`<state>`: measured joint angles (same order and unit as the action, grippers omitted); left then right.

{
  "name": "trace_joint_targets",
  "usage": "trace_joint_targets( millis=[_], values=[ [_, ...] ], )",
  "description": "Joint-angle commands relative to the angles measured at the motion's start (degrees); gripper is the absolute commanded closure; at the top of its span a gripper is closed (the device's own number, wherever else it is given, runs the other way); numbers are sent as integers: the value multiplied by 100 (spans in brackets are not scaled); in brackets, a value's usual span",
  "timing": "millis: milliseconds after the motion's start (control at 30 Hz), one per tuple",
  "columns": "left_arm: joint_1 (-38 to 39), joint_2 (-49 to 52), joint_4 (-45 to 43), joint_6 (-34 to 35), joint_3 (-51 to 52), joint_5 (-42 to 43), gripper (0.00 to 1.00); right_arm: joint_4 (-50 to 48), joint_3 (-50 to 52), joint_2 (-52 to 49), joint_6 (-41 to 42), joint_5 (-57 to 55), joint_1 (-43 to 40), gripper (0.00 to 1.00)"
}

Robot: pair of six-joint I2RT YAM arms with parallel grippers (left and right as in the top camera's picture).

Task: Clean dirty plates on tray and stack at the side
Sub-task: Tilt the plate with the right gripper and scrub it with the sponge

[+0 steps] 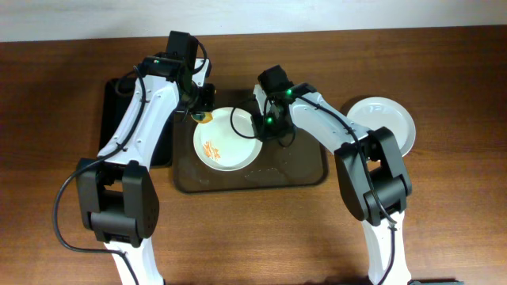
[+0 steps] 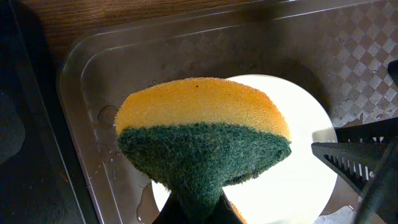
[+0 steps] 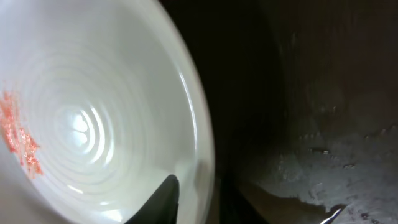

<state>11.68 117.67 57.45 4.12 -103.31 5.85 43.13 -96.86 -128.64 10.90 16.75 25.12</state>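
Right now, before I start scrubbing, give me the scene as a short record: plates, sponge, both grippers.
dirty plate: white, on the tray, orange smear left of centre
sponge: yellow and green, above the plate's upper-left rim
left gripper: shut on sponge
right gripper: closing on dirty plate's right rim
side plate: white, on the table right of tray; count in stack unclear
black tray: left of tray

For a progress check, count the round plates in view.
2: a smeared white round plate on the dark brown plastic tray, and a pale round plate on the wooden table to its right. Another may hide beneath that one.
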Motion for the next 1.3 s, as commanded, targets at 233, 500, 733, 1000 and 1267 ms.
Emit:
trace_joint_targets(
  millis=[233, 500, 733, 1000, 1267],
  values=[
    [33, 186, -13, 57, 20, 83, 99, 227, -81, -129, 1473, -227, -70, 96],
    [33, 603, -11, 59, 20, 85, 99, 625, -81, -129, 2824, -723, -87, 96],
    [33, 844, 35, 61, 20, 87, 99, 603, -81, -129, 3510, -693, -87, 96],
    [59, 898, 46, 105, 33, 358, 99, 380, -81, -129, 3506, -863, -101, 96],
    [146, 898, -811, 629, 769, 133, 99, 140, -81, -129, 3438, -824, -164, 96]
  ],
)
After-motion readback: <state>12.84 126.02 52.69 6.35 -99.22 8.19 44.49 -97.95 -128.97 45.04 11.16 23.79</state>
